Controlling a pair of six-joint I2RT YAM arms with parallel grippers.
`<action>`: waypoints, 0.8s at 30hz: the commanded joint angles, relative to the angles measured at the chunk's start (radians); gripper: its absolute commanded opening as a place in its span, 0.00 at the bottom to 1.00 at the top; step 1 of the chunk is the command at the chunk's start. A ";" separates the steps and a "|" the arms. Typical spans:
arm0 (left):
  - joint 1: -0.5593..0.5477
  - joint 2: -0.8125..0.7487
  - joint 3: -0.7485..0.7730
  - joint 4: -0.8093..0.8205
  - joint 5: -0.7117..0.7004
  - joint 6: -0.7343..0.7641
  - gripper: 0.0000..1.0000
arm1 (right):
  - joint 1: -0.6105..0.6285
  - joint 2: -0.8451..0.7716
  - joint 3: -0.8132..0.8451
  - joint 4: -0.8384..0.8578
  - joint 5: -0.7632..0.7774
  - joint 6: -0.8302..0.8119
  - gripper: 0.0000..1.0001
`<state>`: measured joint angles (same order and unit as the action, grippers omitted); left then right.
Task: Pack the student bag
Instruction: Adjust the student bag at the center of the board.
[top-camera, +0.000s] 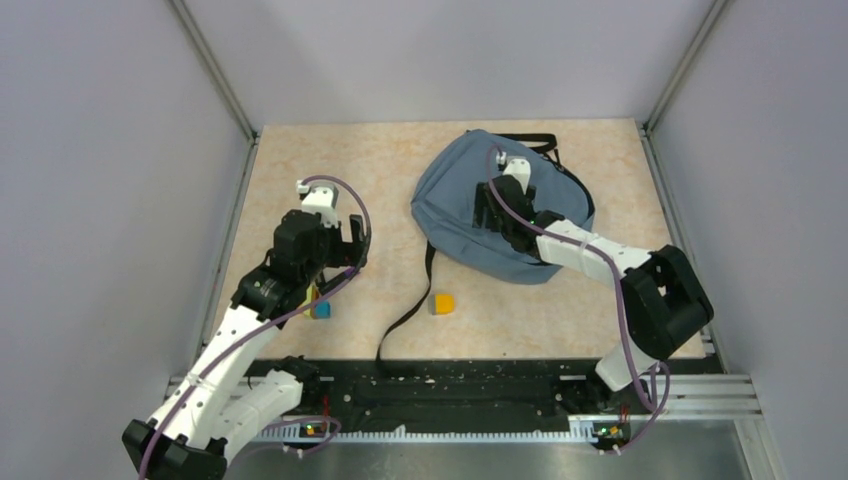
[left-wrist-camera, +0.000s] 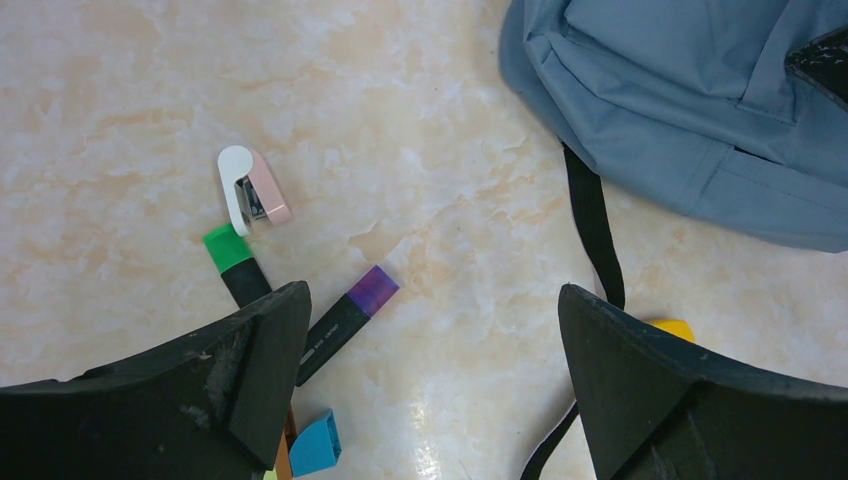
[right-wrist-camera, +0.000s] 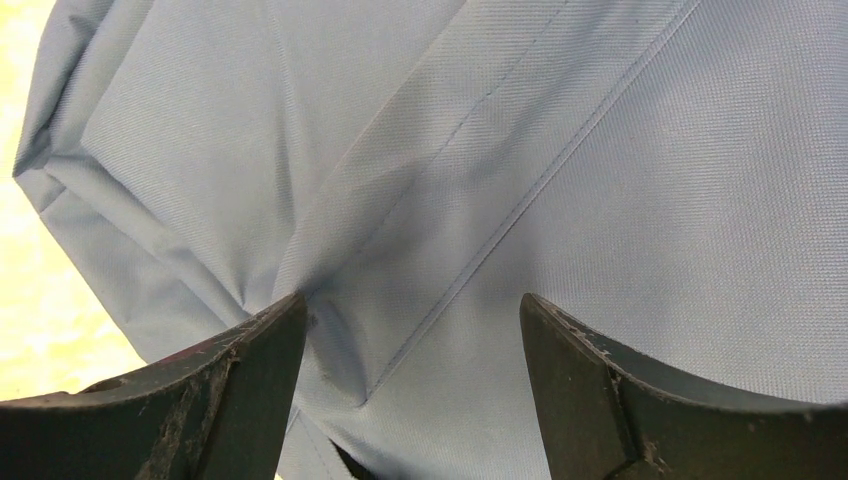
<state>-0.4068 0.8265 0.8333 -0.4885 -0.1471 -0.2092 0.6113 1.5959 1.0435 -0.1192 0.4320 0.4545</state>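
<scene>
Tabletop (top-camera: 350, 160): carries everything. Bag (top-camera: 460, 190): lies flat at the far right, with a black strap (left-wrist-camera: 590, 220) trailing toward the near edge. Right end effector (right-wrist-camera: 410, 320): sits low over the bag's blue-grey fabric, spread wide, grasping nothing. Left end effector (left-wrist-camera: 435, 300): hovers released above bare tabletop, left of the bag. Near it: purple-capped marker (left-wrist-camera: 345, 320), green-capped marker (left-wrist-camera: 235, 262), small white-and-pink stapler (left-wrist-camera: 250, 187), yellow piece (left-wrist-camera: 672, 326) just beside the strap.

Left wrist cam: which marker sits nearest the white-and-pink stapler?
The green-capped marker: its cap lies just below the stapler, nearly touching it. The purple-capped marker lies further right, clear of it.
</scene>
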 joint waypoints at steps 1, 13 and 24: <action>0.008 -0.020 -0.013 0.045 -0.007 0.013 0.98 | 0.050 -0.054 0.024 0.054 0.034 0.028 0.77; 0.014 -0.024 -0.019 0.047 -0.007 0.015 0.98 | 0.085 0.019 0.053 0.052 0.105 0.021 0.74; 0.017 -0.034 -0.025 0.045 -0.004 0.016 0.98 | 0.082 -0.053 -0.009 -0.075 0.300 -0.020 0.03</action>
<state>-0.3939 0.8127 0.8127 -0.4862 -0.1474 -0.2062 0.7013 1.6726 1.0908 -0.1249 0.5835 0.4679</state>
